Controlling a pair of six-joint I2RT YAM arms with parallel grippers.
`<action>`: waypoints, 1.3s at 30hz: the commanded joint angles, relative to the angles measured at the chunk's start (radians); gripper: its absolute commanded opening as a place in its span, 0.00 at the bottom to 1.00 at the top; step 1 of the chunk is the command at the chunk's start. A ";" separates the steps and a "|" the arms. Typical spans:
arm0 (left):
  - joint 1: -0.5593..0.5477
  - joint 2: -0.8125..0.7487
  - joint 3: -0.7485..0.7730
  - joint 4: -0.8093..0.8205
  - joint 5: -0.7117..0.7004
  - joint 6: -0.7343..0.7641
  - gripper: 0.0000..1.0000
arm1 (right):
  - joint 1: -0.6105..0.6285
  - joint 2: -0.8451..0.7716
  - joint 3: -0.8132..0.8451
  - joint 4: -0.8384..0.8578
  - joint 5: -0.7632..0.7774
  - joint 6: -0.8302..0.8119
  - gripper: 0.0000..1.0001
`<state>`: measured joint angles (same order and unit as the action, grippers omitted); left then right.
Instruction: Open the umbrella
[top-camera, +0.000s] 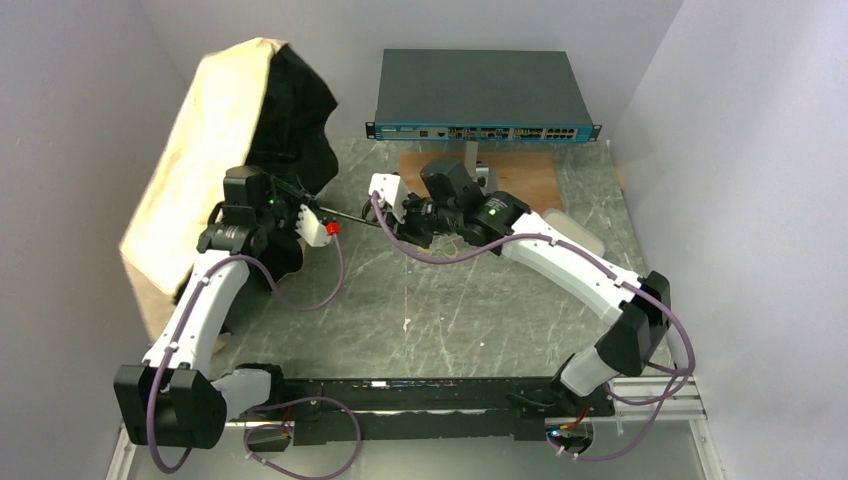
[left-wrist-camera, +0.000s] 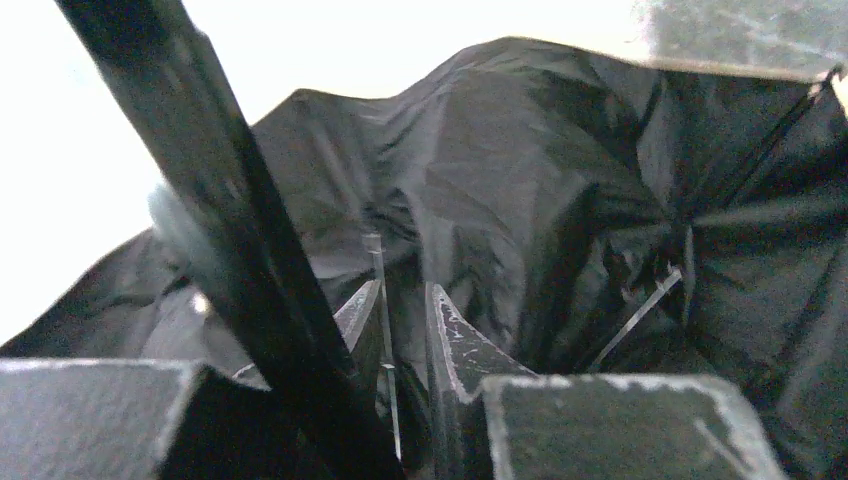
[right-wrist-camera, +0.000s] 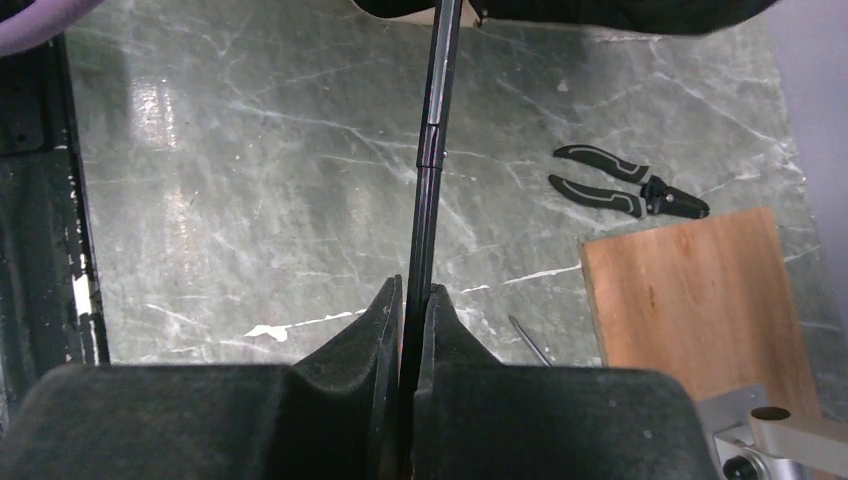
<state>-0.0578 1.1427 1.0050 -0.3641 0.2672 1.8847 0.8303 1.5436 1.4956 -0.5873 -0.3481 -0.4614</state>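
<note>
Umbrella: canopy spread wide at the far left of the table, tipped on its side by the left wall; pale beige fabric facing outward, black lining facing the arms.
Shaft: thin, black, in stepped sections; running from inside the canopy out to the right, held above the marbled table top.
Ribs: thin metal, bright against the black lining in the left wrist view.
Left pincer: at the mouth of the canopy, just beside the shaft; fingers close to each other with a narrow gap; one thin rib standing in that gap; pinched or only passing through, cannot tell.
Right pincer: clamped tight on the umbrella's shaft, a finger pressed against each side, at the end away from the canopy.
Network switch: dark grey box with a row of ports, raised on a stand at the rear, behind the right arm.
Wooden board: flat on the table below the switch, near the right pincer.
Pliers: black-handled, lying on the table near the board's far corner, not touching it.
</note>
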 joint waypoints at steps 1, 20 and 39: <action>0.236 0.050 0.101 0.231 -0.383 0.159 0.27 | -0.053 -0.158 -0.076 -0.557 -0.014 -0.111 0.00; 0.302 0.143 0.295 0.318 -0.326 0.232 0.20 | -0.074 -0.185 -0.089 -0.443 -0.030 -0.085 0.00; 0.268 -0.068 0.139 0.274 0.038 0.292 0.00 | -0.076 -0.053 -0.050 -0.055 -0.127 0.096 0.69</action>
<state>0.2394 1.1126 1.1233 -0.1627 0.2729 2.0636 0.7513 1.4055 1.3663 -0.6510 -0.4286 -0.4133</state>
